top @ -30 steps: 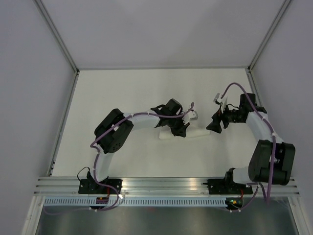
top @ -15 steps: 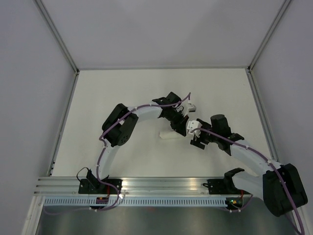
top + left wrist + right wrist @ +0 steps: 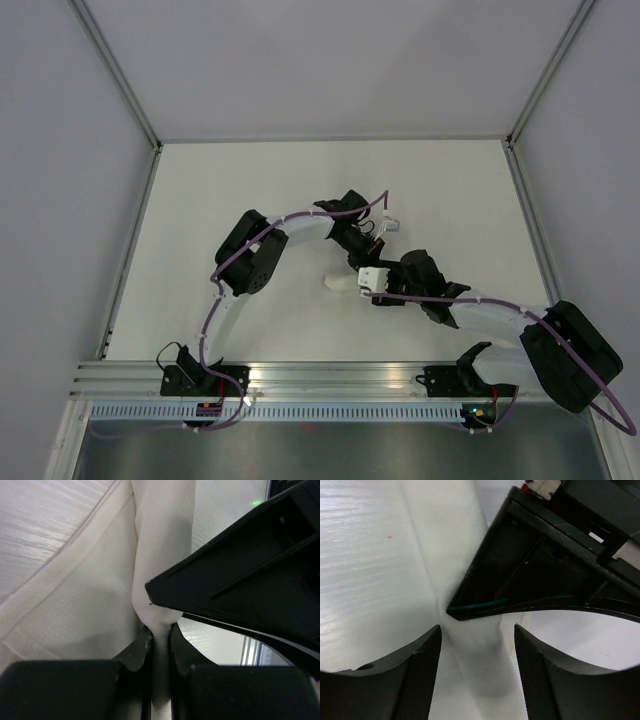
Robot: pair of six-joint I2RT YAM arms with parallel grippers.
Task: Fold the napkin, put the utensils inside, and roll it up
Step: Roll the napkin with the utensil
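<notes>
Left wrist view: left pincer (image 3: 160, 636) at bottom centre, jaws together and clamped on a thin ridge of napkin (image 3: 85, 605). The cloth is squeezed flat between them. From the pinch a narrow fold climbs to the top of the frame. A wider layer spreads to the left, its hemmed edge slanting from upper centre to lower left. A black wedge, one finger of the right pincer (image 3: 240, 570), enters from the right. Its tip sits over the fold just above the pinch.

Right wrist view: right pincer (image 3: 477, 675) at bottom, jaws apart, one finger either side of the napkin (image 3: 452, 540). It is not closed on the cloth. Here the napkin reads as a slim white roll running from upper left down between the fingers. The dark body of the left pincer (image 3: 545, 575) fills the upper right, its tip across the roll near its left edge at mid frame.

Top view: left pincer (image 3: 362, 252) and right pincer (image 3: 376, 287) meet just right of centre. Napkin (image 3: 340, 283): only a short white stub shows to their left, lying on the surface (image 3: 250, 190); the rest is hidden under the pincers. Left arm (image 3: 290, 230) arcs in from lower left. Right arm (image 3: 490, 315) reaches in low from lower right. Rail (image 3: 330, 375) crosses the bottom of the frame.
</notes>
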